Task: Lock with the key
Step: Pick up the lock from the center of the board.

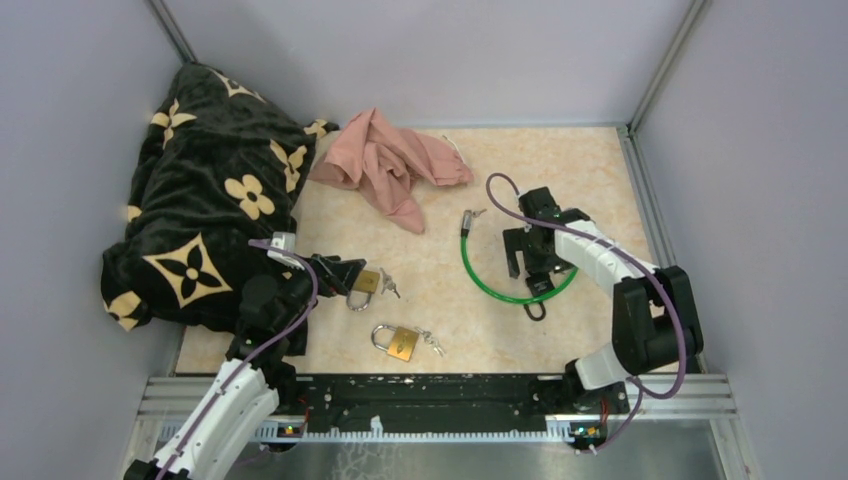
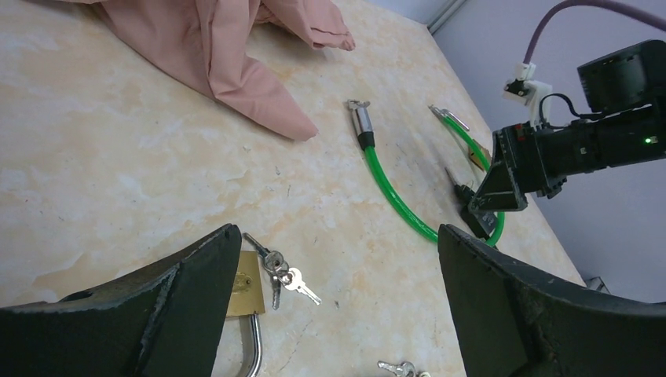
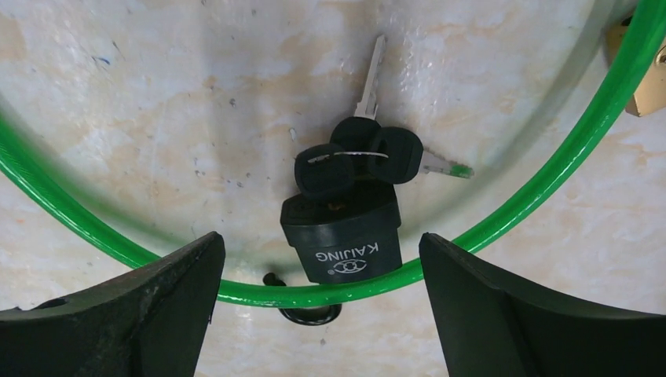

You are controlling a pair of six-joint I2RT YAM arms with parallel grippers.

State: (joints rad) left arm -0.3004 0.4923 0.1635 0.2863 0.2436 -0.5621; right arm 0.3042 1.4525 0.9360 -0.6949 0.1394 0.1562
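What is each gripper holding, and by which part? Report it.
Nothing is held: left gripper open by a brass padlock, right gripper open over a black padlock.

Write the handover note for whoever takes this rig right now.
Left gripper: open, empty, above a brass padlock with small keys beside it.
Right gripper: open, empty, fingers either side of the black padlock's body, not touching it.
Black-headed keys lie at the body's top; whether one is in the keyhole is unclear.
Green cable: one metal end lies near the pink cloth.
Second brass padlock lies near the arm bases.
Done: black padlock not yet closed.
Left, probably: seat the shackle, turn the key.
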